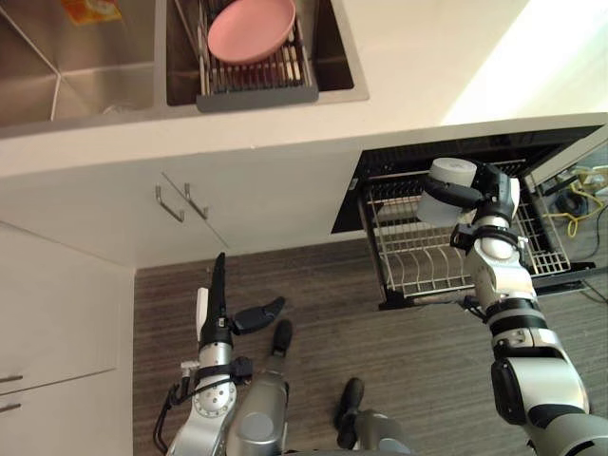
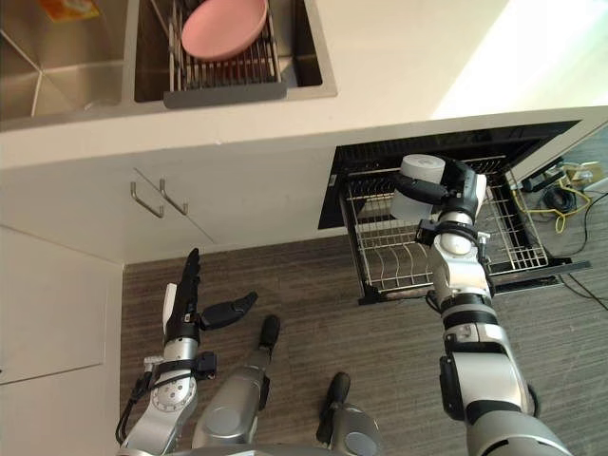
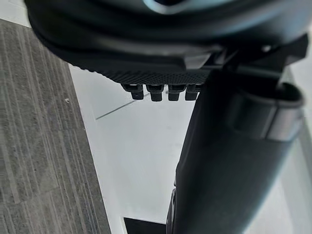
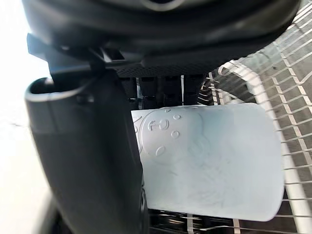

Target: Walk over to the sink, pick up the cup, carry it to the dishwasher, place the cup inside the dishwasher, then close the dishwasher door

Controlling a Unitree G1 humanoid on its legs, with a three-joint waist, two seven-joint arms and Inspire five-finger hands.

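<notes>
- I see my right hand (image 1: 492,197) clasping the cup (image 1: 435,211) over the pulled-out rack (image 1: 418,261).
- My left hand (image 1: 218,313) hangs low, fingers straight.

The two head views look steeply down from nearly the same spot, and both show the worktop (image 1: 408,57), the sink (image 1: 95,90), the pulled-out dishwasher rack (image 1: 408,256) and the floor (image 1: 313,275). The left wrist view looks along the left hand (image 3: 229,161) from very close, toward a white cabinet front (image 3: 141,146). The right wrist view looks just as closely past the right hand (image 4: 92,161) at the cup (image 4: 214,161) over the rack's wires.
</notes>
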